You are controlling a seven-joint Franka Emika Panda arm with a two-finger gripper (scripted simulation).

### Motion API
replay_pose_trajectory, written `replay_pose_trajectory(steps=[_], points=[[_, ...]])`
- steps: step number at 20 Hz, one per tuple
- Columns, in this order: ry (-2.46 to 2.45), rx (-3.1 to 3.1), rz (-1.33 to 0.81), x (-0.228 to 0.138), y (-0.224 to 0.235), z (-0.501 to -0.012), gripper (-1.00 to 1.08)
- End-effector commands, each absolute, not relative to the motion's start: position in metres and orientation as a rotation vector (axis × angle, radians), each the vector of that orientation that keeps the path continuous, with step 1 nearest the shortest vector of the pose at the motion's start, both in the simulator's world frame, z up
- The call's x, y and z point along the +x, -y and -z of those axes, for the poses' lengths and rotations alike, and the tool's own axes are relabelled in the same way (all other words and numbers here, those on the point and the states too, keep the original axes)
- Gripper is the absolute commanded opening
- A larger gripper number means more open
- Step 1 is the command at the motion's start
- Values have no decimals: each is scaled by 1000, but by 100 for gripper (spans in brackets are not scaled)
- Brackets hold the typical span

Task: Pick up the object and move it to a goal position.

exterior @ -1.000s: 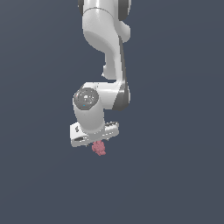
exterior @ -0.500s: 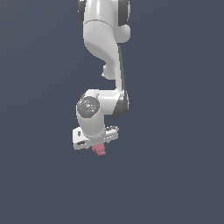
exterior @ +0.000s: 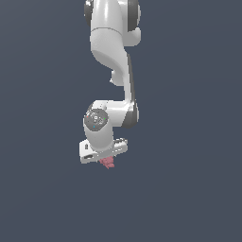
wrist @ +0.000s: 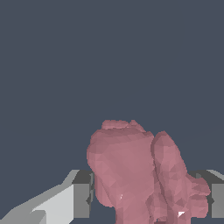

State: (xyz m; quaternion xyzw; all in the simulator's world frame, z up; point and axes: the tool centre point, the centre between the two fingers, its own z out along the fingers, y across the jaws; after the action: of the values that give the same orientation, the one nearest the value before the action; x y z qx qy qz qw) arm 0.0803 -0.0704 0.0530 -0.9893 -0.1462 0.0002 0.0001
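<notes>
In the exterior view your white arm [exterior: 111, 56] hangs from the top against a plain dark backdrop, and just below the wrist the gripper [exterior: 107, 159] is closed on the object [exterior: 108, 163], a small pink-red lump jutting from under the fingers. In the wrist view one grey finger [wrist: 81, 197] sits on each flank with the lumpy object [wrist: 140, 175] between them. You risk it twisting or slipping out, since its irregular lobes likely give the flat pads poor contact; move gently.
</notes>
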Motion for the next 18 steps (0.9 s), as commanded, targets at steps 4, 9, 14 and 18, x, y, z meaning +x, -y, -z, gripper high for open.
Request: replay_pose_trajectory(steps=[4,9,14,18], points=[[459,-3108,0,81,70,-53,-100],[458,-3108,2,81,70,-54,-100],[419,-3099,79,95,72,-72,-100],[347,-3078,218,119,76,-106,-100]])
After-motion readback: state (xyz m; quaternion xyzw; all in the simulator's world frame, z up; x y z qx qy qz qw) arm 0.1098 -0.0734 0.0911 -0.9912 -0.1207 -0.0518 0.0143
